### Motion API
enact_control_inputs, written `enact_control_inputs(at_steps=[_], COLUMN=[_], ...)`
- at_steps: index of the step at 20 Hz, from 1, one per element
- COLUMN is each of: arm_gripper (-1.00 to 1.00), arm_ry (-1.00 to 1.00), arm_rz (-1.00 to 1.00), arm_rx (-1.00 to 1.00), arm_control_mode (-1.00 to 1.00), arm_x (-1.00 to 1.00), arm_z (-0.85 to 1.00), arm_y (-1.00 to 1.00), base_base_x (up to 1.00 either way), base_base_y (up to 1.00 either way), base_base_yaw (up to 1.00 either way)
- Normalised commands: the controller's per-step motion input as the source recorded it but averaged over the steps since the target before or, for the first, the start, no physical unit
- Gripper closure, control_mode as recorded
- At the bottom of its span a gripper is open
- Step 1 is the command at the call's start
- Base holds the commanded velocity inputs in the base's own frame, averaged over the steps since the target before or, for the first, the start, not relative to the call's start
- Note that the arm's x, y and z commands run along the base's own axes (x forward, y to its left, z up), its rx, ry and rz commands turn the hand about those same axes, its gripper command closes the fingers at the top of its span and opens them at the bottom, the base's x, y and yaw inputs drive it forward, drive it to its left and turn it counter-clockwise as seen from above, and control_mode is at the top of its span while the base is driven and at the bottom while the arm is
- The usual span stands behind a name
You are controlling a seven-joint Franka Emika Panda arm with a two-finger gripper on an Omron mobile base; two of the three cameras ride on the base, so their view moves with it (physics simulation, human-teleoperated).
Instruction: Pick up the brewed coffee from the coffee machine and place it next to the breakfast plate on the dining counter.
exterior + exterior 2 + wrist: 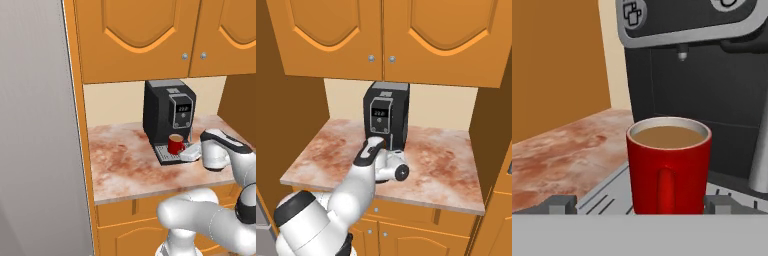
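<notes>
Marbled counter [120,160], coffee machine [167,115], cup icons, red mug [668,165] between open hand [639,204]

Marbled counter [120,160] under wall cabs, w/ coffee machine [167,112] on it, toward back.

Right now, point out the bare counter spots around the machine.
Bare: the counter left of the machine, to the cabinet side, and the stretch right of it to the side wall. Crowded: the drip tray, with the mug and open pincer.
</notes>
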Motion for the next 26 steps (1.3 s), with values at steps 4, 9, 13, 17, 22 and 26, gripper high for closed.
enact_control_inputs(at_steps=[4, 9, 13, 17, 22, 26], arm_gripper=[-1.0, -1.0, -1.0, -1.0, -1.0, 1.0], arm_ry=[-0.03, -0.03, -0.03, -0.02, 0.0, 0.0], arm_rz=[0.0, 0.0, 0.0, 0.0, 0.0, 0.0], arm_rx=[0.02, 0.02, 0.02, 0.03, 0.01, 0.0], arm_control_mode=[-1.0, -1.0, -1.0, -1.0, -1.0, -1.0], arm_x=[0.23, 0.15, 0.19, 0.23, 0.25, 0.22], arm_z=[-0.12, -0.17, -0.14, -0.11, -0.07, -0.07], arm_y=[-0.02, -0.11, -0.14, -0.12, 0.0, 0.0], base_base_x=[0.0, 0.0, 0.0, 0.0, 0.0, 0.0], base_base_y=[0.0, 0.0, 0.0, 0.0, 0.0, 0.0], base_base_yaw=[0.0, 0.0, 0.0, 0.0, 0.0, 0.0])
